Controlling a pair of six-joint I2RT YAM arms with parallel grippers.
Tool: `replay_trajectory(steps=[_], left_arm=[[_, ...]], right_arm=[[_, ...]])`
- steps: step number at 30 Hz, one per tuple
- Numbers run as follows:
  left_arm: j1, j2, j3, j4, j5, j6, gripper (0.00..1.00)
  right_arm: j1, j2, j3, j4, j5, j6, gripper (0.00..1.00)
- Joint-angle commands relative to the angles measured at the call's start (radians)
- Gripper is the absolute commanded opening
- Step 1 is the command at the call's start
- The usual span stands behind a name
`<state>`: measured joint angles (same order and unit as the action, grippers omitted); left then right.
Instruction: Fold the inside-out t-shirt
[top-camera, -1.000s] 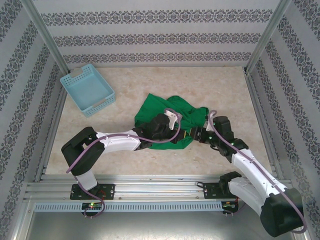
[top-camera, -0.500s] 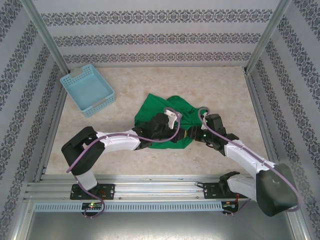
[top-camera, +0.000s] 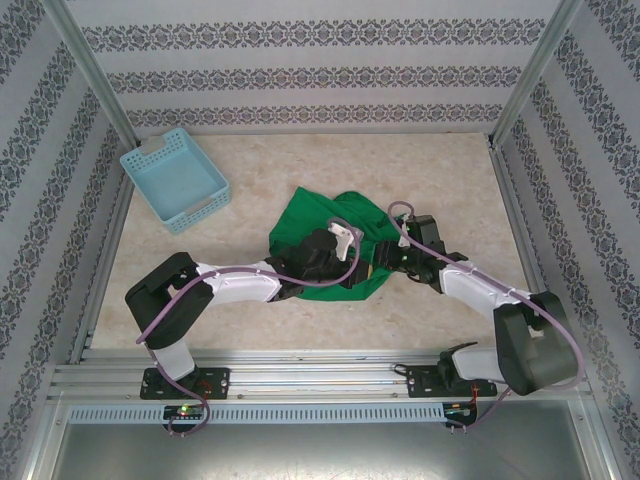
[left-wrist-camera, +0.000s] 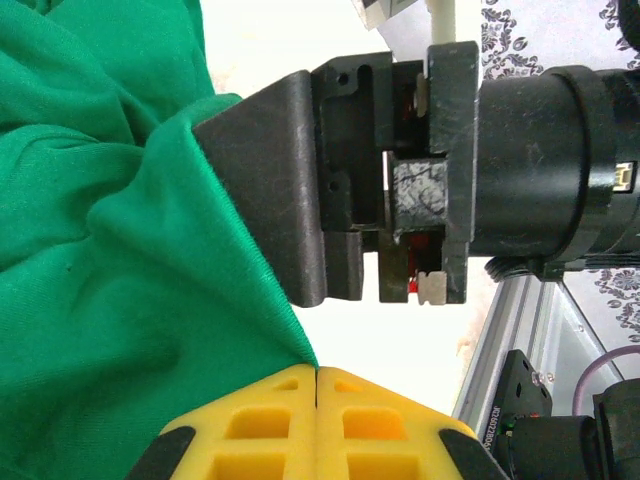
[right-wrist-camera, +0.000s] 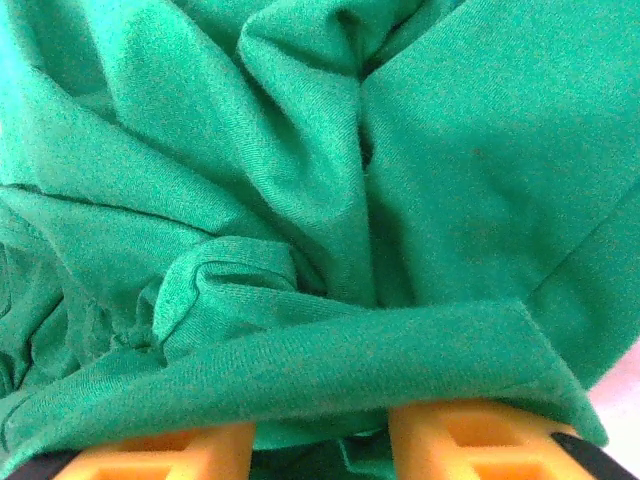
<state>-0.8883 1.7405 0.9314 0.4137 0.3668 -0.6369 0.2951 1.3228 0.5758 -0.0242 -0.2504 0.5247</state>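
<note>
As the light blue lattice basket (top-camera: 175, 180) sits upright on the pale marbled table (top-camera: 450, 170), the bright green t-shirt (top-camera: 325, 215) lies in a crumpled heap to the right of the basket, well apart from it and nearer the arm bases than it is. Right of the basket again, the left gripper (left-wrist-camera: 316, 372) is raised over the heap's near part. In the left wrist view its yellow fingers (left-wrist-camera: 250, 425) are pressed tight together, and the shirt's edge runs down into the seam where they meet, so a pinch of cloth is held there. Farthest right from the basket, the right gripper (right-wrist-camera: 320, 440) sits at the heap's side away from the basket. Its orange fingertips (right-wrist-camera: 470, 440) stand a narrow gap apart, and a thick fold of green cloth lies across them. Whether any cloth is squeezed between them I cannot tell.
</note>
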Motion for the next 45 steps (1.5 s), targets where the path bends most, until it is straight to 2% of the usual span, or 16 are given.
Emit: replay_trajectory(steps=[1,8,10,22,29,33,40,45], left_arm=[[0.012,0.017,0.003,0.049,0.023,-0.005,0.0],[0.017,0.019,0.001,0.045,0.014,-0.01,0.0],[0.02,0.021,0.002,0.036,0.005,-0.009,0.0],[0.046,0.031,0.039,-0.11,-0.078,0.019,0.01],[0.048,0.022,0.097,-0.288,-0.179,0.08,0.25],[0.048,0.02,0.104,-0.308,-0.178,0.1,0.32],[0.039,0.028,0.114,-0.268,-0.099,0.112,0.37],[0.032,0.051,0.143,-0.335,-0.15,0.12,0.4]], right_arm=[[0.02,0.019,0.032,0.019,0.018,-0.013,0.31],[0.03,-0.018,0.043,-0.043,0.077,-0.031,0.04],[0.03,-0.05,0.039,-0.062,0.088,-0.033,0.0],[0.029,-0.255,0.037,-0.266,0.079,-0.026,0.0],[0.002,-0.435,0.067,-0.422,0.014,-0.01,0.0],[-0.035,-0.506,0.074,-0.478,-0.023,-0.009,0.0],[-0.068,-0.464,0.001,-0.431,-0.039,0.008,0.0],[-0.074,-0.377,-0.016,-0.422,0.019,0.051,0.0]])
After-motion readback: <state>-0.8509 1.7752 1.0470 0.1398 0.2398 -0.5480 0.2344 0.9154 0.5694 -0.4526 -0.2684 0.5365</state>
